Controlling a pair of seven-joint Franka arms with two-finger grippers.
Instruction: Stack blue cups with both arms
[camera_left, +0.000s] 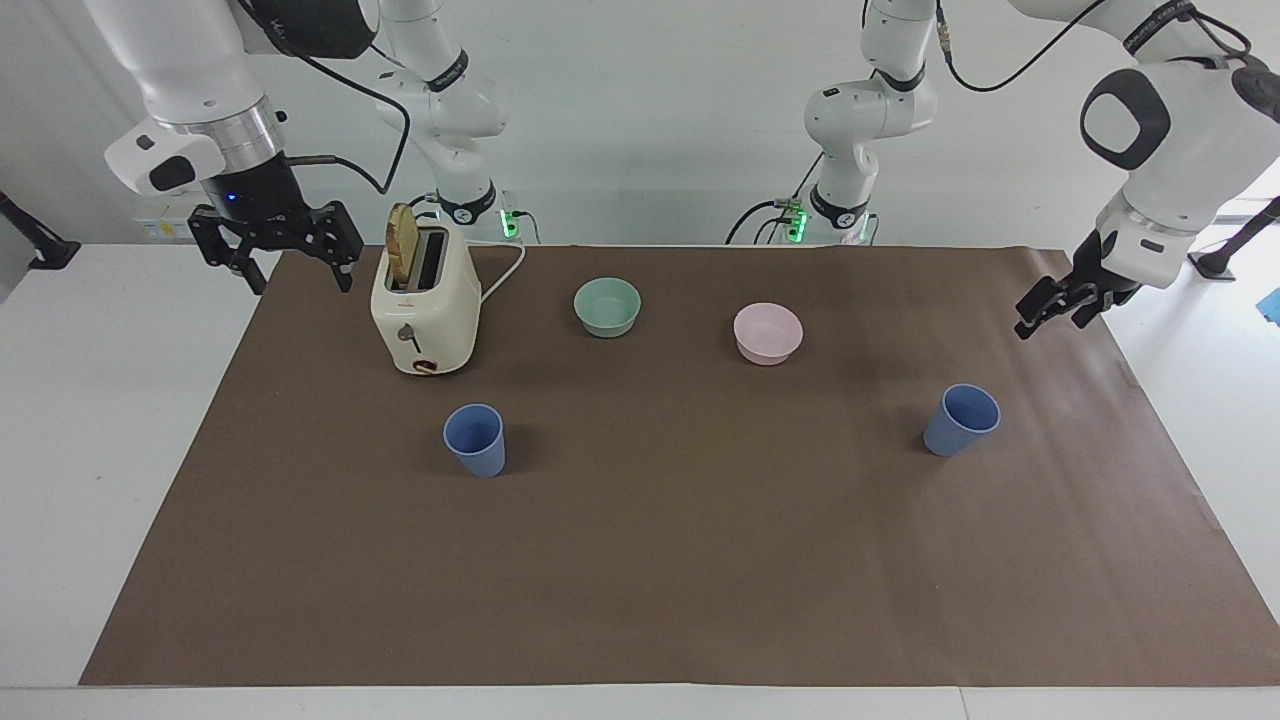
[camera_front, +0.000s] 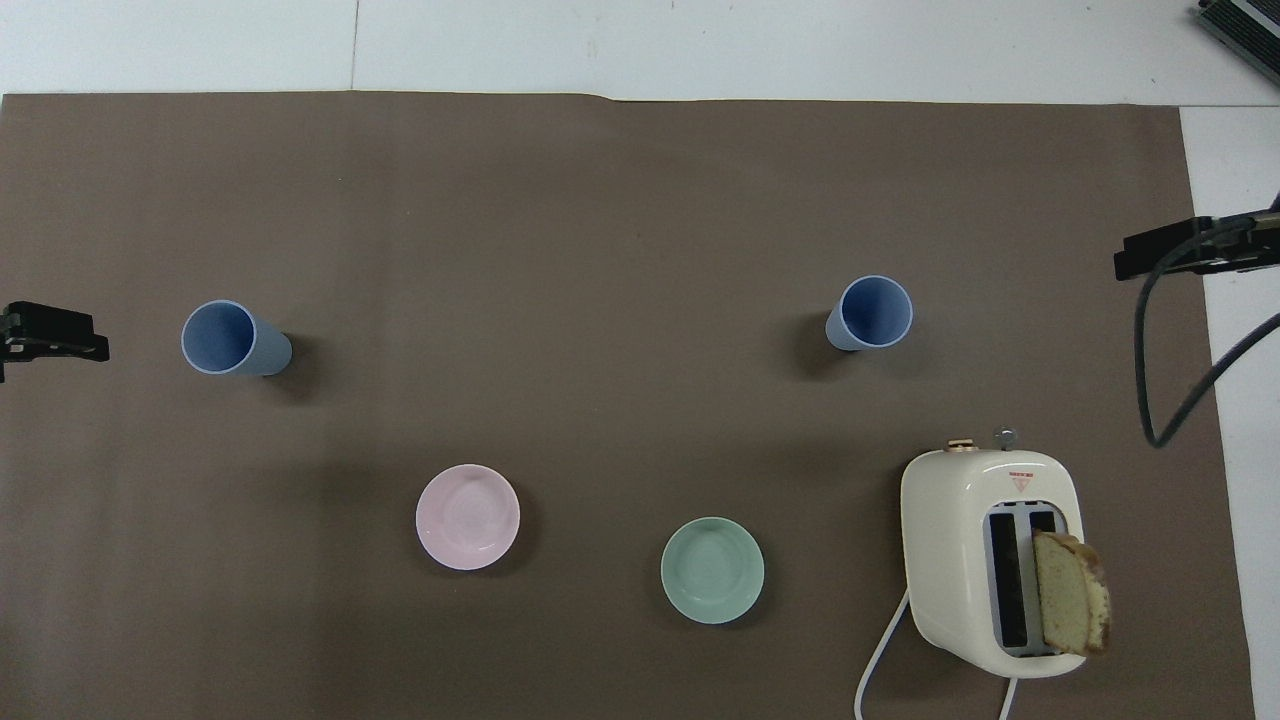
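Left gripper (camera_left: 1055, 308) open, empty, above nearest blue cup (camera_left: 961, 420).
Cup looks light, stiff, slightly slippery; grip its rim wall.

A robot lab: white arms (camera_left: 190, 70) bolted beside a brown-papered table (camera_left: 660, 560).

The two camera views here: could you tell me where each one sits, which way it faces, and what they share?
Facing view: high across the table, facing the robots; both arms show, right gripper beside the toaster, left gripper above the mat's edge.
Overhead view: above the robots' end, looking steeply down; only gripper tips show at the edges.
Shared: two blue cups, both bowls, toaster, half a turn apart.
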